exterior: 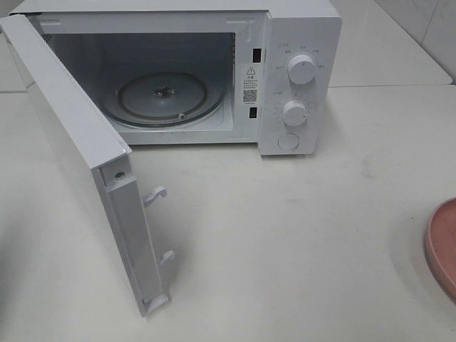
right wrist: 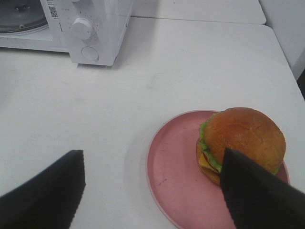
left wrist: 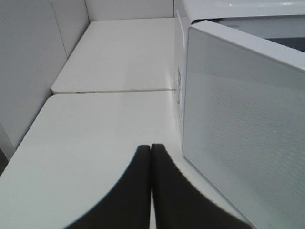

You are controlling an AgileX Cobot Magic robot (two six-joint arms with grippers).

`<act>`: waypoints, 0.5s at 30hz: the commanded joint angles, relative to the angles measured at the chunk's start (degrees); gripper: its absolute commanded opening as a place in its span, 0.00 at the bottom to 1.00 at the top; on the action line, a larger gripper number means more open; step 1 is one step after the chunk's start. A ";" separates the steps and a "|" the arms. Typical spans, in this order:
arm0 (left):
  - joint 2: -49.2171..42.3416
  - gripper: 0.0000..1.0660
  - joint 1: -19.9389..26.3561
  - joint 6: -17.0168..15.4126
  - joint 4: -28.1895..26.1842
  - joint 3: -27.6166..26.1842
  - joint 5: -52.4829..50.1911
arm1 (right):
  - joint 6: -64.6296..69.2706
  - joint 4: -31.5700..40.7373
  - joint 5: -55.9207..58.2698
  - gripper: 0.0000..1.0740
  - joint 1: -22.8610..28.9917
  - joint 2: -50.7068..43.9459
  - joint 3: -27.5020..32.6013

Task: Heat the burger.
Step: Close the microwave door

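Observation:
The burger, with a golden-brown bun and green lettuce, sits on a pink plate. My right gripper hovers open above the near side of that plate, one finger overlapping the burger's edge in the picture, holding nothing. From the exterior high camera only the plate's rim shows, at the right edge; the burger and both grippers are out of sight there. The white microwave stands at the back with its door swung wide open and its glass turntable bare. My left gripper is shut and empty, beside the door's outer face.
The open door juts far forward over the left of the white table. Two knobs and a button are on the microwave's right panel. A second table top adjoins behind, by a wall.

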 commanded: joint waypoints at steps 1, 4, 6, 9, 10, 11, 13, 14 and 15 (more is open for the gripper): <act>3.38 0.00 -0.29 -0.06 -0.11 2.35 -11.12 | -0.63 0.11 0.00 0.71 -0.46 -1.78 0.11; 7.45 0.00 -0.29 -0.23 1.32 2.41 -14.44 | -0.63 0.11 0.00 0.71 -0.46 -1.78 0.11; 10.37 0.00 -0.29 -0.52 3.15 2.41 -16.96 | -0.69 0.11 0.00 0.71 -0.46 -1.78 0.11; 14.84 0.00 -0.29 -3.61 6.07 2.41 -20.91 | -0.69 0.11 0.00 0.71 -0.46 -1.78 0.11; 17.70 0.00 -0.29 -6.47 8.02 2.41 -23.26 | -0.69 0.11 0.00 0.71 -0.46 -1.78 0.11; 17.70 0.00 -0.29 -6.47 8.02 2.41 -23.26 | -0.69 0.11 0.00 0.71 -0.46 -1.78 0.11; 21.43 0.00 -0.29 -9.45 12.03 2.41 -25.73 | -0.69 0.11 0.00 0.71 -0.46 -1.78 0.11; 21.43 0.00 -0.29 -9.45 12.03 2.41 -25.73 | -0.69 0.11 0.00 0.71 -0.46 -1.78 0.11; 22.57 0.00 -0.29 -10.37 13.69 2.35 -26.07 | -0.69 0.11 0.00 0.71 -0.46 -1.78 0.11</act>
